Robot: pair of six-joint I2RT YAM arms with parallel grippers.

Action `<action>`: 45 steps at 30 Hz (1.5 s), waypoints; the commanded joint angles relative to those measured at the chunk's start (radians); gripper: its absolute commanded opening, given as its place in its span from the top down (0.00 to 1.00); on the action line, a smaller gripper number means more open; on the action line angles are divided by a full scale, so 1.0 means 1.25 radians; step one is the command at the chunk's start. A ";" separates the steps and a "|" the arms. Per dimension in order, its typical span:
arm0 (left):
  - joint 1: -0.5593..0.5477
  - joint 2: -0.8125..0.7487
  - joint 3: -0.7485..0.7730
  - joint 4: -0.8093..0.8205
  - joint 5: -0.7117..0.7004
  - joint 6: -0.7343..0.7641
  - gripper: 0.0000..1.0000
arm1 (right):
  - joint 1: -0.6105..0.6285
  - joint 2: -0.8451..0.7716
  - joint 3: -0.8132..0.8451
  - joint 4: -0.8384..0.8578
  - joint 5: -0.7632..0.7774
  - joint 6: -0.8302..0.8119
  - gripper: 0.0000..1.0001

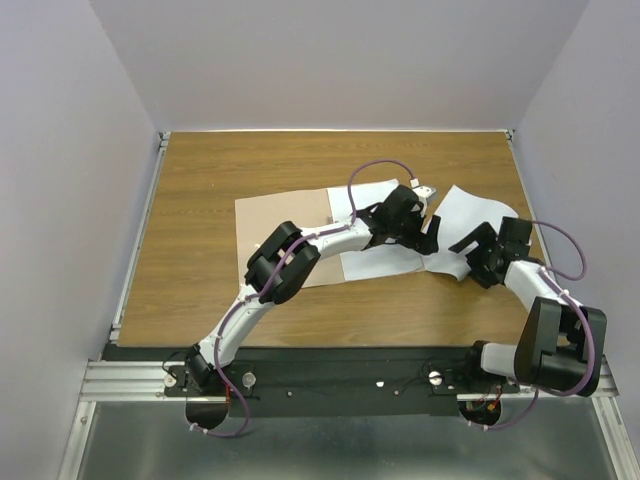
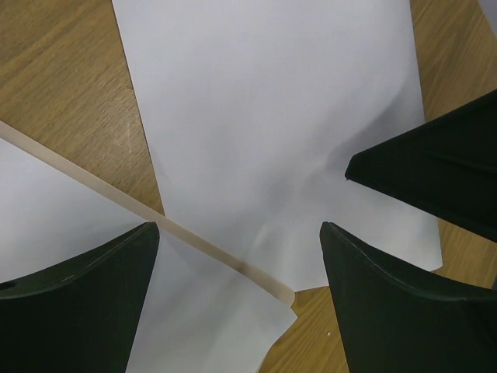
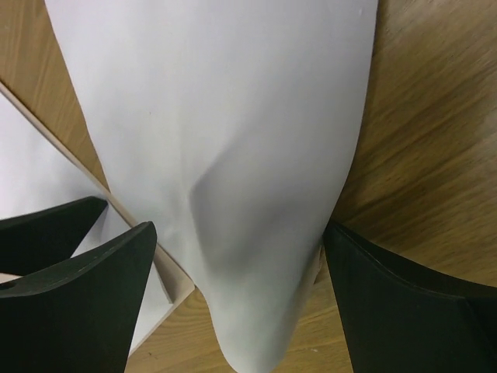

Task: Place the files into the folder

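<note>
Bench (image 1: 200, 200): wood-grain top, arm bases along the near edge
Right gripper (image 3: 239, 233): toward the right edge, about mid-depth; jaws spread wide astride the loose file, nothing clamped
Loose file (image 3: 225, 116): white sheet right of centre, near the right edge; buckled, with a raised fold between the right fingers
Left gripper (image 2: 239, 229): just beyond, near bench centre; jaws likewise wide apart with nothing held, poised over the seam where file meets folder
Folder (image 1: 275, 212): pinkish-tan, flat at bench centre, its thin edge strip (image 2: 155, 217) crossing the left wrist view
Second file (image 1: 385, 262): white, lying within the folder's outline; under or over the clear leaf cannot be told
Step in hand (judged): feeding the loose file leftward into the folder mouth
Method advised: hold the folder down with the left fingers, push with the right low and flat, ease off where the sheet buckles, keep the leading corner aligned with the strip
Risk: creasing, or riding over the leaf
Markings: no brand, label or writing legible on any item
</note>
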 commanded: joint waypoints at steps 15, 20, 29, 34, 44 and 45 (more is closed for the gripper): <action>-0.003 0.029 -0.042 -0.062 -0.011 -0.023 0.05 | -0.002 -0.045 -0.043 0.021 0.012 -0.022 0.54; 0.011 -0.006 -0.043 -0.058 -0.007 -0.023 0.05 | -0.002 -0.087 -0.034 0.020 0.009 -0.028 0.65; 0.049 -0.170 -0.085 -0.050 -0.004 -0.015 0.05 | -0.002 -0.153 0.017 0.001 -0.023 -0.076 0.71; 0.095 -0.330 -0.219 0.005 -0.020 -0.023 0.05 | -0.002 -0.200 0.072 -0.007 -0.113 -0.106 0.72; 0.289 -0.635 -0.640 0.094 -0.076 -0.119 0.05 | 0.051 -0.219 0.247 -0.021 -0.338 -0.148 0.73; 0.318 -0.677 -0.695 0.093 -0.089 -0.120 0.05 | 0.078 -0.208 0.283 -0.020 -0.318 -0.148 0.73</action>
